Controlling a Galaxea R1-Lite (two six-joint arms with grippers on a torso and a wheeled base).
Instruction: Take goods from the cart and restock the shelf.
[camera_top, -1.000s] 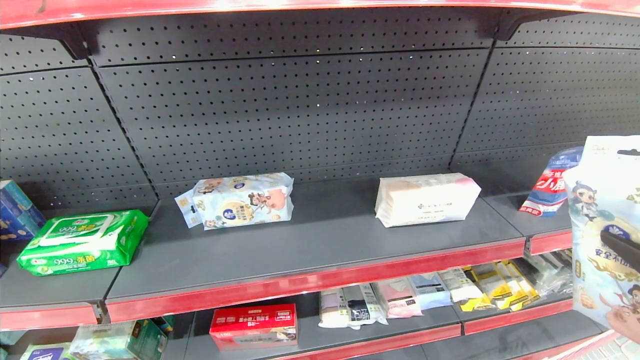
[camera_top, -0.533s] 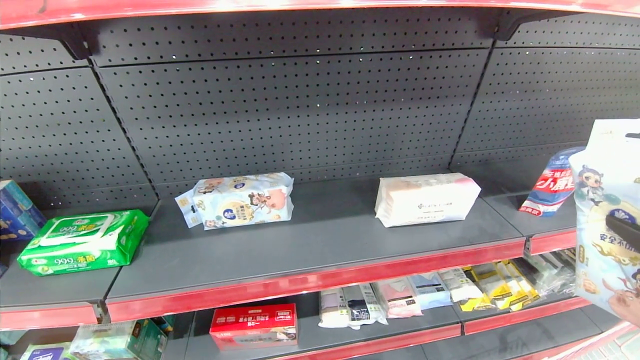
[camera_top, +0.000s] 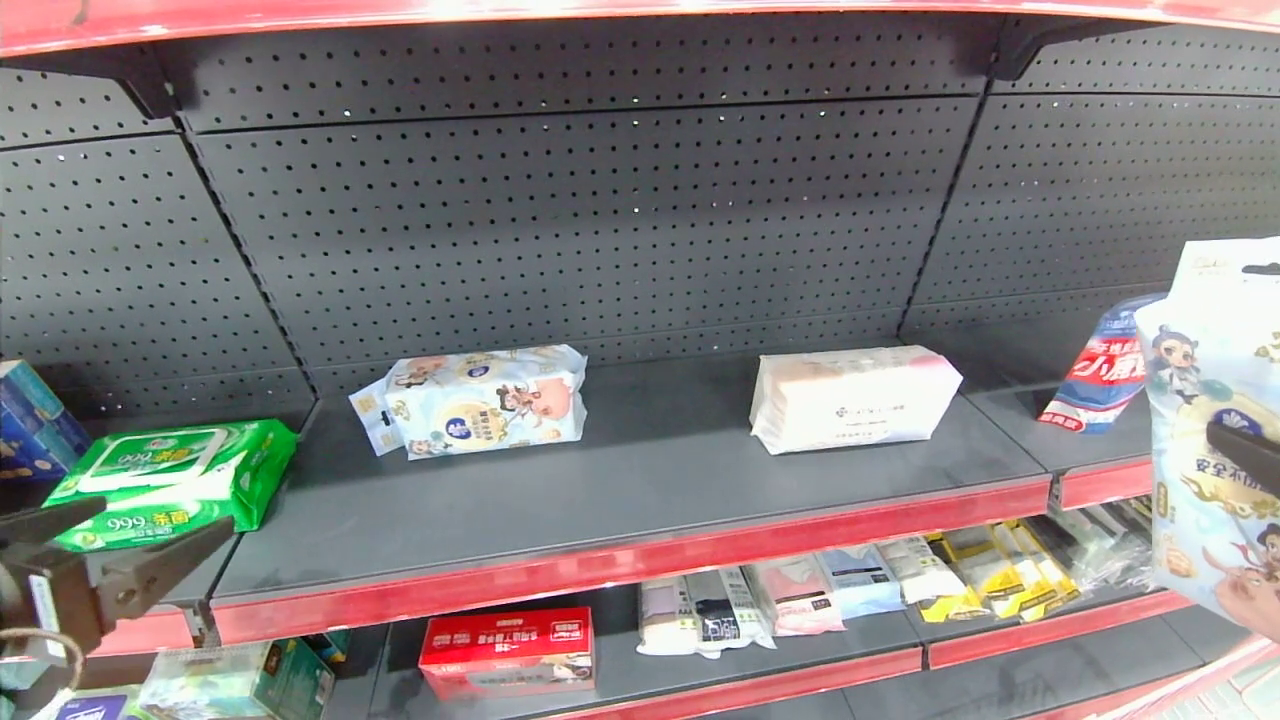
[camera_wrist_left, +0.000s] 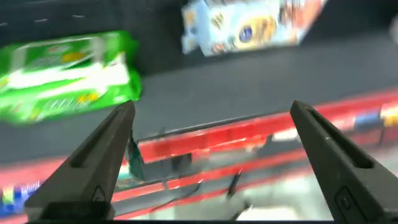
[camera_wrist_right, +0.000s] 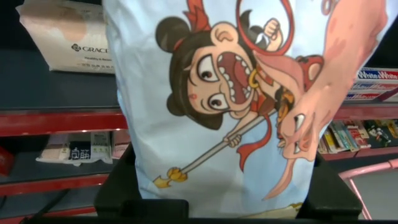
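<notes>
Got the cartoon-print pack (camera_top: 1215, 430) pinched upright in the right gripper (camera_top: 1245, 450), way out on the right, in front of the shelf (camera_top: 640, 480) and not yet set down on any board; from the right wrist, clamped low down by black fingers (camera_wrist_right: 118, 186) on either side, big cartoon face pointing out.

Got the left gripper (camera_top: 120, 545) low on the left with fingers spread wide and nothing between them; moving just in front of the red shelf lip, near the green wipes pack (camera_top: 170, 480).

On the grey board itself: got a matching cartoon pack (camera_top: 480, 400) lying on its side towards the back, left of centre; then a white tissue pack (camera_top: 850, 398) well apart to its right; then a blue-and-red pouch (camera_top: 1100, 370) leaning on the next section over, just behind the held pack.

Below that, spotted a red box (camera_top: 507, 650) beside a row of flat packets (camera_top: 800, 595).
</notes>
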